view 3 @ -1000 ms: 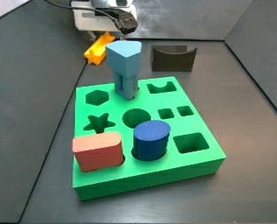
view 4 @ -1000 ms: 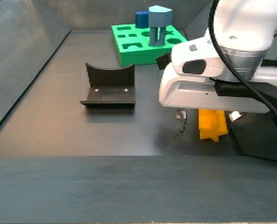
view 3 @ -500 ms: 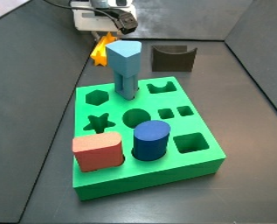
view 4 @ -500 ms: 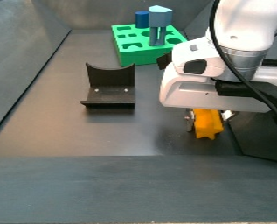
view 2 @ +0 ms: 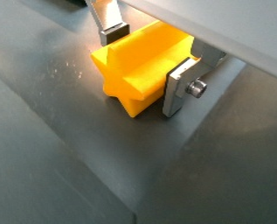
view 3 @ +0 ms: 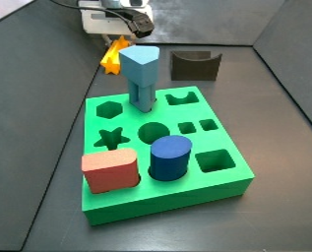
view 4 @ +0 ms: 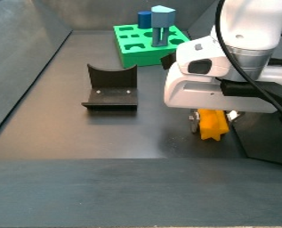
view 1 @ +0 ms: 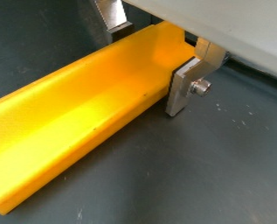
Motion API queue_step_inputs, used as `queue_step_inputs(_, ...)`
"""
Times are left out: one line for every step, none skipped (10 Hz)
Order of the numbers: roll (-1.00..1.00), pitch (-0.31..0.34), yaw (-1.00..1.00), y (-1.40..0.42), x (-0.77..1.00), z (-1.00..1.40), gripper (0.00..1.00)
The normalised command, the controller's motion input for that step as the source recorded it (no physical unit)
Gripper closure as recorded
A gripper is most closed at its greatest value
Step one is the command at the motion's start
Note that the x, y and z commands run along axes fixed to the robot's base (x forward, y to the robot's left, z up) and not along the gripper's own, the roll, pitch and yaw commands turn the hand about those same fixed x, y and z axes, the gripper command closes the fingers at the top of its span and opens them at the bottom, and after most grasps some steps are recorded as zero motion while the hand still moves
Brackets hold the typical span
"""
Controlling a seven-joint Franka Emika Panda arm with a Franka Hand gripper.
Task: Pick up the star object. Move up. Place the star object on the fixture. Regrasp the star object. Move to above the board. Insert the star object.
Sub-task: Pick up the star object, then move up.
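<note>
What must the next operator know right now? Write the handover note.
Gripper: shut on the star object, finger plates on two opposite sides of it in both wrist views, away from the board.
Star object: in the jaws, close over the dark floor in a side view; contact with the floor cannot be told.
Fixture: nothing on it, standing apart from the gripper.
Board: star cut-out open; it already carries a blue peg, a blue cylinder and a red block.
Done: grasp.
Left: lift, place on fixture, regrasp, move above board, insert.

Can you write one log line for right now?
claw: shut on star object | place: off the board | fixture: empty | star hole: unfilled
</note>
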Motion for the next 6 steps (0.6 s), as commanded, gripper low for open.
queue_step_inputs(0.00,0.000,0.00,0.00,0.00,0.00,1.00)
queue_step_inputs(0.00,0.000,0.00,0.00,0.00,0.83,1.00)
queue_step_inputs(0.01,0.012,-0.04,0.06,0.01,0.79,1.00)
queue_step_inputs(0.00,0.047,-0.04,0.06,0.00,0.69,1.00)
queue_step_inputs(-0.01,0.071,-0.04,0.04,0.00,0.53,1.00)
queue_step_inputs(-0.01,0.068,-0.04,0.03,-0.01,0.40,1.00)
